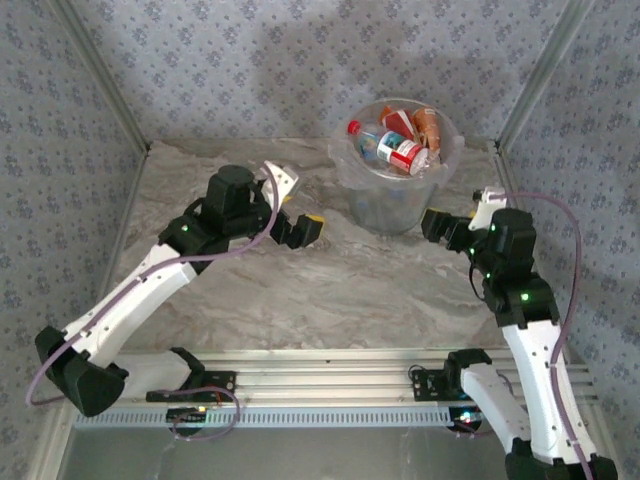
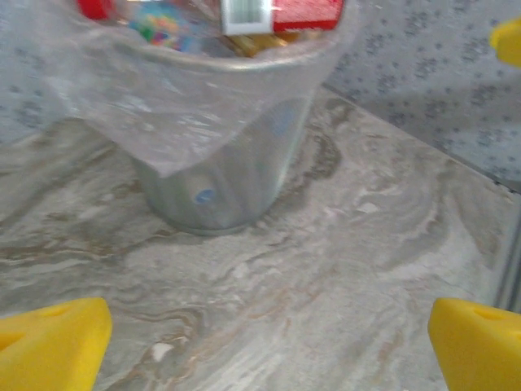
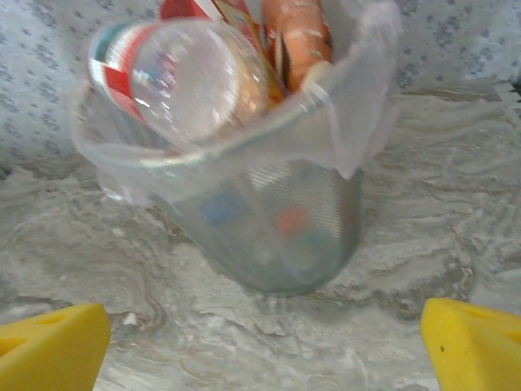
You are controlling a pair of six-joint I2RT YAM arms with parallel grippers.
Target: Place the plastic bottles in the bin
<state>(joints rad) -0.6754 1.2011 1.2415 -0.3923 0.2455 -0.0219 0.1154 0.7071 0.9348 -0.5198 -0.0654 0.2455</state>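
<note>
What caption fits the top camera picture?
Bin heaped with plastic bottles; left end effector and right end effector open beside it.

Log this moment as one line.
plastic bottles: piled in bin | left claw: open, empty, facing bin | right claw: open, empty, facing bin

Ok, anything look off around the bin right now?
The bin is heaped: the plastic bottles stick up past its rim, and a clear red-capped bottle lies across the top, so it could roll off. The bag liner hangs unevenly down one side. Nothing looks spilled or damaged.
</note>
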